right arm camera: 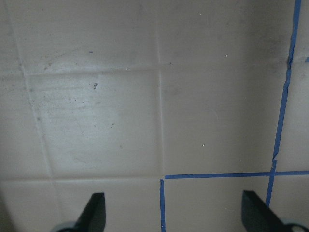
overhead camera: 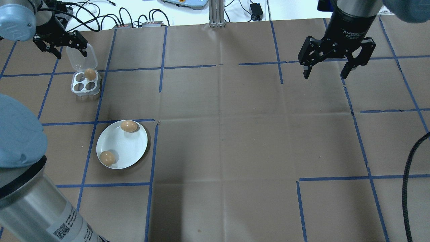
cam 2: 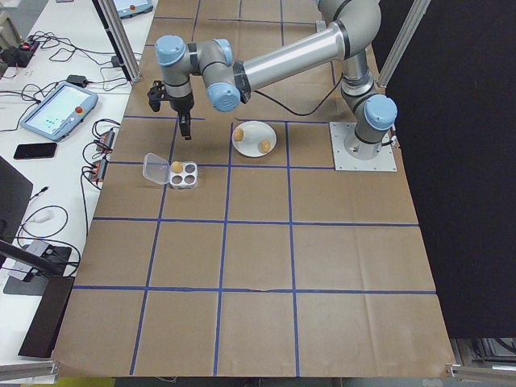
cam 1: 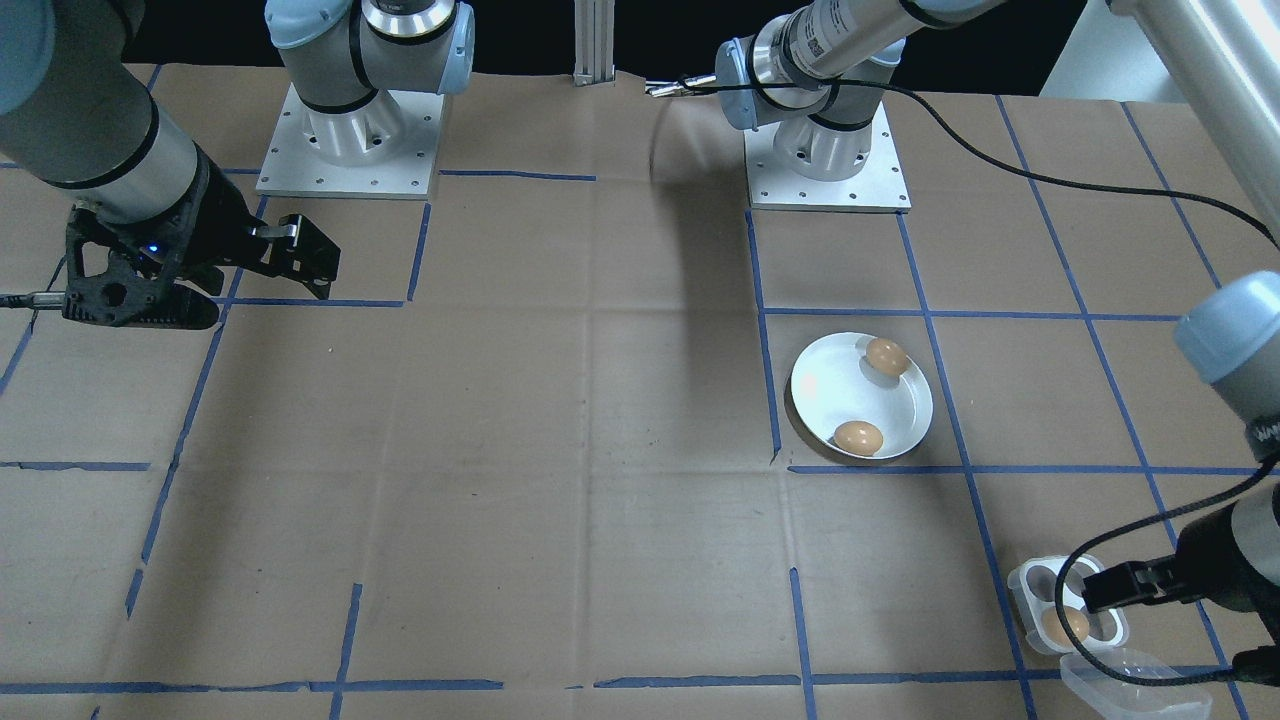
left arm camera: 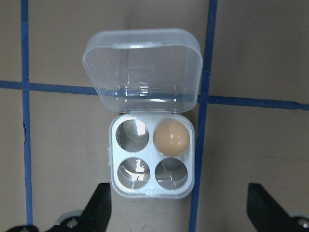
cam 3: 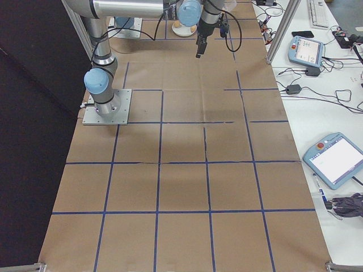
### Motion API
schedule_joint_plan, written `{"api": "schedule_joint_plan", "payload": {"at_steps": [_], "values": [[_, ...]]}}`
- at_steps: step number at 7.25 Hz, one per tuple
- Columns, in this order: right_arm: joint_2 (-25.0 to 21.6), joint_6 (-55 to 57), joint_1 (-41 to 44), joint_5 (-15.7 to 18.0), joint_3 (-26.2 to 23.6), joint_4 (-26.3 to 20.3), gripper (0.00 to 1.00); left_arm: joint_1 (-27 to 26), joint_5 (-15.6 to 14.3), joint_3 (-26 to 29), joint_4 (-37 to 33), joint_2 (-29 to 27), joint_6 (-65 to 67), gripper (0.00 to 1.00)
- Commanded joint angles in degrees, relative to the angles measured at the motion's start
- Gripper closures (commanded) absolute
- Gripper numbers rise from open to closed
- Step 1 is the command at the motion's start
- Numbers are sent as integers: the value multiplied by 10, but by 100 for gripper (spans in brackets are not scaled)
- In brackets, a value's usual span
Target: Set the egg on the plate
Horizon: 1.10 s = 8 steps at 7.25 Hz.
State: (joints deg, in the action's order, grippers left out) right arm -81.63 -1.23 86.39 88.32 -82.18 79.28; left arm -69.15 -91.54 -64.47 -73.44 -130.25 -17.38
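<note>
- While two brown eggs lie on the round white shallow plate [overhead camera: 122,145], a third brown egg [overhead camera: 89,73] is seen seated in the square white four-cup egg tray [overhead camera: 86,83].
- On the plate, one egg [overhead camera: 129,126] is found against the far rim as the overhead camera sees it, and the other egg [overhead camera: 107,157] against the near left rim; the two are kept well apart.
- The plate is set on the brown paper-covered counter [overhead camera: 221,134], inside a square marked by blue tape lines [overhead camera: 153,151], on the robot's left half.
- The tray's clear hinged lid [left arm camera: 142,67] is laid open flat on the counter beyond the tray; in the left wrist view the egg is seen in the upper right cup, with the three other cups bare.
- The black left claw [overhead camera: 61,45] is held above the open lid and tray with its fingers spread apart, nothing being gripped.
- The black right claw [overhead camera: 328,71] is held over bare counter on the far right side, well apart from plate and tray, its fingers likewise spread wide and nothing held.
- Cables [overhead camera: 100,16] are seen past the far edge of the counter.
</note>
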Motion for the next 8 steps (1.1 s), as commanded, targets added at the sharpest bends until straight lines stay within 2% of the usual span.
{"api": "schedule_joint_plan", "payload": {"at_steps": [1,3,4,6,8], "values": [[0,0,0,0,0,0,0,2,0,-5,21,-43,-40,1],[0,0,0,0,0,0,0,2,-3,-37,49,-43,-53,1],[0,0,0,-1,0,0,0,2,-4,-41,68,-43,-53,7],[0,0,0,-1,0,0,0,2,-4,-41,68,-43,-52,29],[0,0,0,-1,0,0,0,-3,-3,-40,68,-43,-48,39]]}}
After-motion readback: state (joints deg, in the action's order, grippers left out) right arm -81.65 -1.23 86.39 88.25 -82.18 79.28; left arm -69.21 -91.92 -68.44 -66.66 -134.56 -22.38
